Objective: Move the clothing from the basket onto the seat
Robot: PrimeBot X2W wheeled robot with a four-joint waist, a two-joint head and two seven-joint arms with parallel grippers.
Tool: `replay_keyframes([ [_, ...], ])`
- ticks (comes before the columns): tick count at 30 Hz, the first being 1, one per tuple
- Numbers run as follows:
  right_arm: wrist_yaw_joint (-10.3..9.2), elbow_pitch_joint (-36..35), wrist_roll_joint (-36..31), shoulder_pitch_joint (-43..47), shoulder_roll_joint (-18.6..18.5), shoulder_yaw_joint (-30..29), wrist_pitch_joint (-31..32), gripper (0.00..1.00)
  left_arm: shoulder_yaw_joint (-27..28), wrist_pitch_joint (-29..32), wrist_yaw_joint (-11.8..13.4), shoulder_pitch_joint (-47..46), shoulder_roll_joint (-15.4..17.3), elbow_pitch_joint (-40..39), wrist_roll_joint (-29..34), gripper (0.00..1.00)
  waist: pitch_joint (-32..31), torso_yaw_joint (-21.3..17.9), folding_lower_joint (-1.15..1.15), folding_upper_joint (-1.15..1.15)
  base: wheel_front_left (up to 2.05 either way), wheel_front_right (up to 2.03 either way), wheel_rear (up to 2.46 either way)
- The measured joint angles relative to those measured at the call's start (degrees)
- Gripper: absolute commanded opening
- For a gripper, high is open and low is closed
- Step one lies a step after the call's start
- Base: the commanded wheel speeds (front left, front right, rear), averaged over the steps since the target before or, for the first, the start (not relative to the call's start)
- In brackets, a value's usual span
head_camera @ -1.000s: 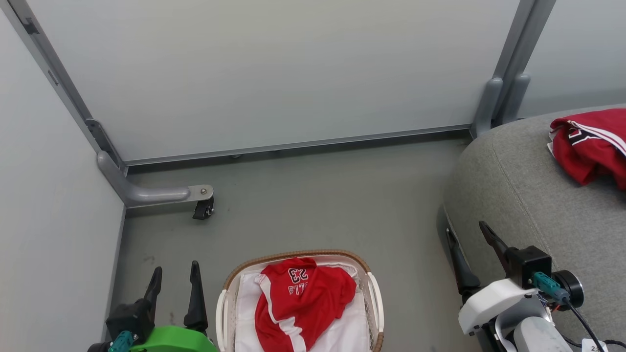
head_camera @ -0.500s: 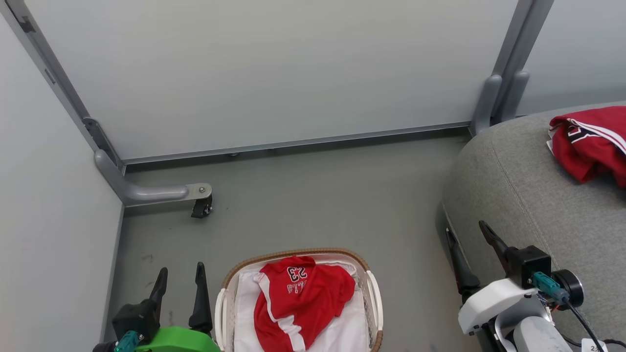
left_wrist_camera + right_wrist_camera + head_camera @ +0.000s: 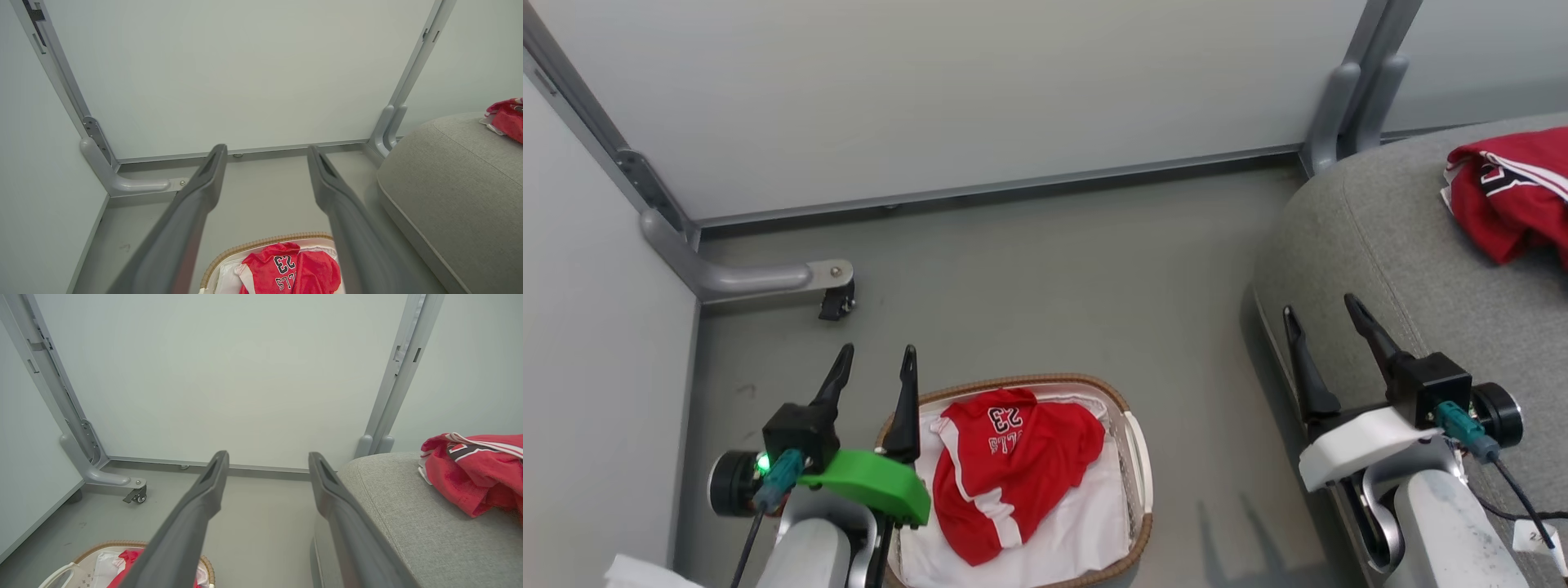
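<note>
Lying in the basket [image 3: 1054,380], bottom middle, is one red top [image 3: 1013,465]; a second red top [image 3: 1515,204] sits on the seat [image 3: 1421,269], upper right. Left gripper [image 3: 878,349] and right gripper [image 3: 1318,305] hold nothing, fingers apart.

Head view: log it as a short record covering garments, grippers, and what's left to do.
basket: on the floor, holds a white liner
seat: grey, at right
garment one: red, "23" showing, crumpled in the basket
garment two: red, lying on the seat
left gripper: open, empty, by the basket's left side
right gripper: open, empty, by the seat's edge
left to do: move garment one
</note>
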Motion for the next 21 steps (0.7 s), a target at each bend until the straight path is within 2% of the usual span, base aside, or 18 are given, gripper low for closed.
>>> replay_keyframes([
  [4,0.0,-1.8,-0.4,-2.1,0.0,-0.5,0.0,1.0,-2.3,0.0,-0.3,-5.6,0.0,4.3,0.8,1.0,3.5,-0.9,0.0,0.0,0.0,0.0,0.0],
  [13,0.0,-5.1,1.0,-6.5,0.0,-0.1,0.0,1.0,-7.4,0.0,-1.3,-16.5,-0.1,21.0,3.5,1.0,13.7,-4.0,0.0,0.0,0.0,0.0,0.0],
  [21,-0.01,-6.2,3.7,-10.8,-0.1,3.4,0.0,1.0,-11.0,2.0,-1.7,-23.3,0.9,35.0,6.8,1.0,23.5,-7.7,0.0,0.0,0.0,0.0,0.0],
])
